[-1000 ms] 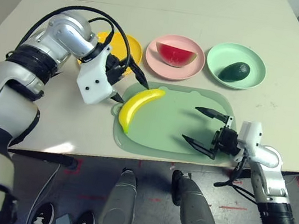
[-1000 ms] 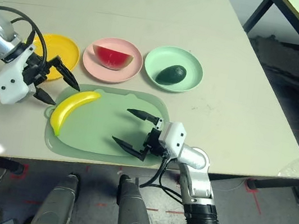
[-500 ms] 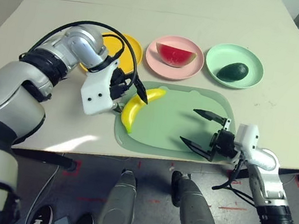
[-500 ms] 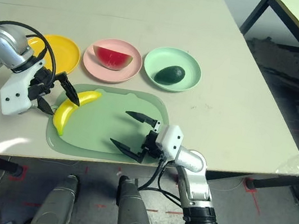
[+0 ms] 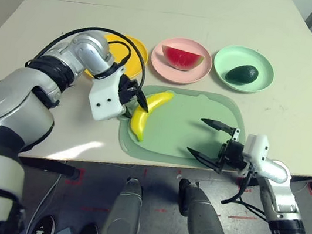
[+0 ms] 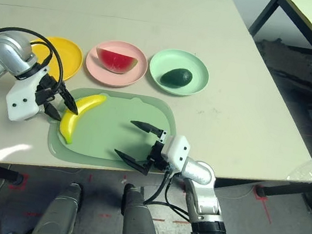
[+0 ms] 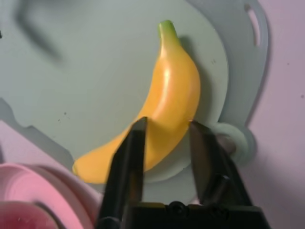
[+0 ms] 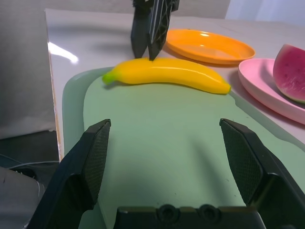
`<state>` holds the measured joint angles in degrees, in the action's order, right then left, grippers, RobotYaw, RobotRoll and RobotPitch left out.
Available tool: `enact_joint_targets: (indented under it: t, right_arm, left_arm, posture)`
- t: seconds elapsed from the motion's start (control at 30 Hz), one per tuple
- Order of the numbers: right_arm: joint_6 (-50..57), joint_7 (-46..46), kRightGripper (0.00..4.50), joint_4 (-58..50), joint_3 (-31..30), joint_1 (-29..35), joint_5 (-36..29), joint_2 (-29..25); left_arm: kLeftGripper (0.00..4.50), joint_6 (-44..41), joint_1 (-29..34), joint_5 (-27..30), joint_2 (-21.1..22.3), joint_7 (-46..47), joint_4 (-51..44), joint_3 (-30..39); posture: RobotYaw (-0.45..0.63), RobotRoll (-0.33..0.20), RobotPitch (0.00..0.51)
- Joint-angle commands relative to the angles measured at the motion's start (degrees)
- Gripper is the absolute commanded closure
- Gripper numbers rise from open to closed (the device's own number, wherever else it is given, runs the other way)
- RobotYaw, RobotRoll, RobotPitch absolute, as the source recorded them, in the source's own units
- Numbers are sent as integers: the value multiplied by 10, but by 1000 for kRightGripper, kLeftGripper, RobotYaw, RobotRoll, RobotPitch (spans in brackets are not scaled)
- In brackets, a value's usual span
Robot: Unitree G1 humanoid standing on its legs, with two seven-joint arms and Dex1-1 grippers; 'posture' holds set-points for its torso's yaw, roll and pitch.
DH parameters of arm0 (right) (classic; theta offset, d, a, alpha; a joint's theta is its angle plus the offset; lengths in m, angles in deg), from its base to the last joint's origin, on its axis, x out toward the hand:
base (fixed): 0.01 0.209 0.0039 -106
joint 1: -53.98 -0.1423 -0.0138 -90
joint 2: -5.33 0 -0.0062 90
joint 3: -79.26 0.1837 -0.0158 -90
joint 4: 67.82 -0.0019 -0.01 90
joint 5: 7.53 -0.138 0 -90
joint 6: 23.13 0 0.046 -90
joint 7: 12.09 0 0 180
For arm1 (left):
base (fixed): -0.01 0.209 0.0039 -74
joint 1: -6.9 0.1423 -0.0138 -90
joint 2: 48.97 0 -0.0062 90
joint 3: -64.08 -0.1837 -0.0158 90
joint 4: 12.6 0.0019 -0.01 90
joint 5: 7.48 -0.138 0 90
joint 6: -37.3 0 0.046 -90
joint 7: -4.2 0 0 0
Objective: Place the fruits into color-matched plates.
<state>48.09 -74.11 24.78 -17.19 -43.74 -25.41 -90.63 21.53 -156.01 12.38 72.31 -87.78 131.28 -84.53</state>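
Observation:
The yellow banana [image 5: 145,113] lies on the left part of the pale green mat [image 5: 186,113]. My left gripper [image 5: 137,107] reaches down onto its middle, and in the left wrist view both fingers [image 7: 129,152] straddle the banana [image 7: 174,95], still closing and not yet shut on it. The red watermelon wedge [image 5: 181,57] rests in the pink plate [image 5: 169,70]. The dark avocado [image 5: 239,74] lies in the mint green plate [image 5: 263,61]. The yellow-orange plate [image 5: 132,51] is partly hidden behind my left arm. My right gripper [image 5: 195,136] hovers open over the mat's near right part.
The three plates stand in a row behind the mat. The mat reaches close to the table's front edge [image 5: 154,163]. Black cables [image 5: 98,32] loop over my left wrist above the yellow-orange plate. Bare tabletop stretches behind the plates and to the right.
My left gripper has swung right from beside the mat onto the banana and its fingers are closing around it. The banana has turned slightly. My right gripper has drifted a little toward the front edge.

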Motion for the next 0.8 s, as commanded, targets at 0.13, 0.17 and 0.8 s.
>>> enact_joint_targets:
  t: [0.13, 0.17, 0.8]
  right_arm:
    - [-2, -6, 0, 6, -11, -3, -2, -5]
    - [-4, -7, 0, 8, -12, -5, -2, -5]
    - [6, -5, 0, 6, -16, -3, -12, -2]
  left_arm:
    - [4482, -24, 3, 24, 27, -5, -33, -19]
    - [4482, -29, 3, 29, 31, -5, -40, -20]
    - [1271, -11, -20, -24, -24, -5, 7, -26]
  posture:
    - [-140, 0, 219]
    - [-140, 0, 219]
    - [-161, 0, 210]
